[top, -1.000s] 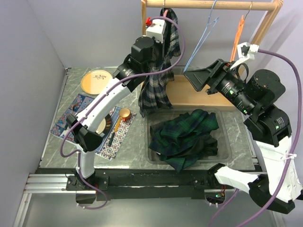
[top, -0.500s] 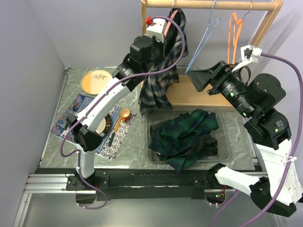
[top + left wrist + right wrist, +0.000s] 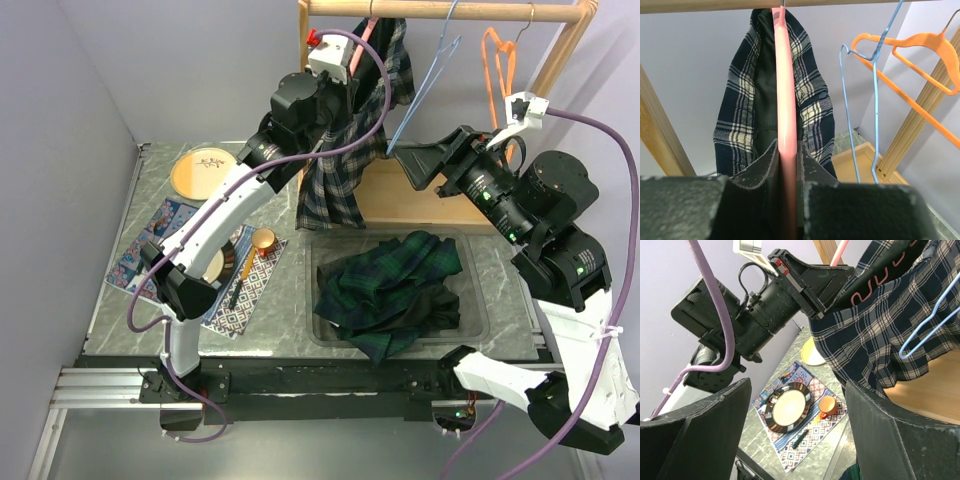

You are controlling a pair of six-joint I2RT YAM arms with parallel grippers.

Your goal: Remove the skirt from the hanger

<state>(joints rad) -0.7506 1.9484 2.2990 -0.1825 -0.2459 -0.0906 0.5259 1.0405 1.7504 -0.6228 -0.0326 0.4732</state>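
two arms reach up toward the wooden rail (image 3: 440, 10) at the back of the counter (image 3: 115, 320). the left pincer (image 3: 788, 172) is clamped on the pink hanger (image 3: 786, 100), with one finger pressed against each side of its lower part in the left wrist view. the pink hanger hooks over the rail. the skirt (image 3: 335, 180), a dark plaid with pale checks, is draped over it, with folds falling on both sides and a long part hanging down in front of the rack's wooden base (image 3: 420, 200). the skirt is on the hanger, not yet off it.

the right pincer (image 3: 405, 160) is spread wide and holds nothing. from above, its tips sit just beside the right edge of the skirt, below a blue wire hanger (image 3: 432, 75), and i cannot tell whether they touch the cloth. an orange hanger (image 3: 497, 60) hangs on the rail further right, apart from the blue one.

below the rack, a clear bin (image 3: 478, 310) on the counter holds a heap of dark green plaid cloth (image 3: 390, 290). to the left lie a patterned mat (image 3: 245, 300) with a dark-rimmed plate (image 3: 788, 407) and a small orange cup (image 3: 265, 238), and a tan round plate (image 3: 203, 172) further back.
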